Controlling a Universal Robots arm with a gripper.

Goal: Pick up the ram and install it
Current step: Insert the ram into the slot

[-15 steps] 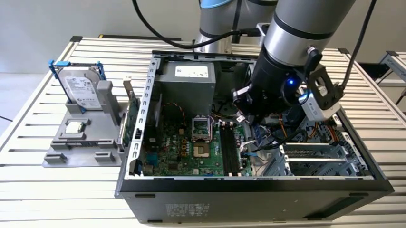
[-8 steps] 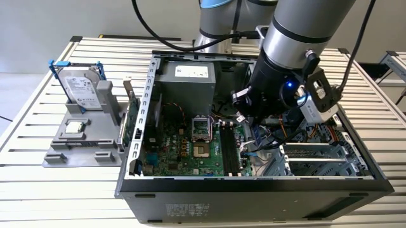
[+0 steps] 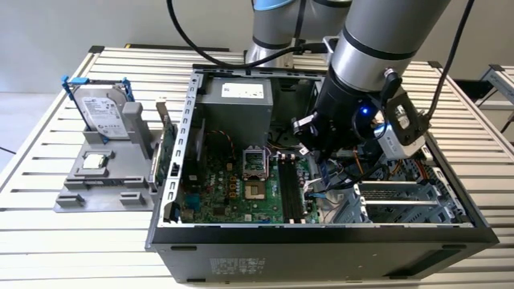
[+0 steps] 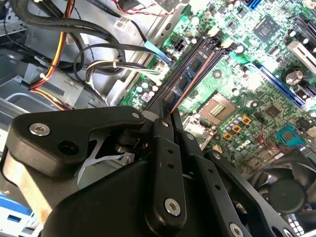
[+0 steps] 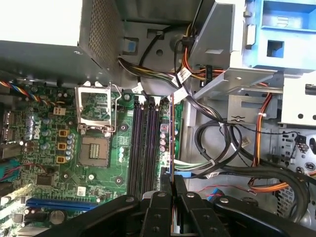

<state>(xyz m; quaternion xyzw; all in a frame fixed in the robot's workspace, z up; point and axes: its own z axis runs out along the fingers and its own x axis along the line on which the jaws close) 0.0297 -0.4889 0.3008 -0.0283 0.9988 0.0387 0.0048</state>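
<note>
Ram (image 5: 171, 143) held edge-on between closed gripper (image 5: 172, 183) fingers, inside open computer case (image 3: 183, 150).
On exterior view's left, hard drive (image 3: 103, 114) upright in grey holder (image 3: 100, 186) on slatted table (image 3: 48, 241); rightward, motherboard (image 3: 233, 192) with empty processor socket (image 5: 95, 150), then dark memory slots (image 5: 143, 143); ram to the right of the slots, beside cable bundle (image 5: 232, 163).

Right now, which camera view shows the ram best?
The second wrist view: the ram shows its side with chips, running from the gripper along the memory slots. The first wrist view shows it edge-on, a thin line leaving the shut jaws. In the exterior view it shows small, a blue strip below the gripper.
</note>
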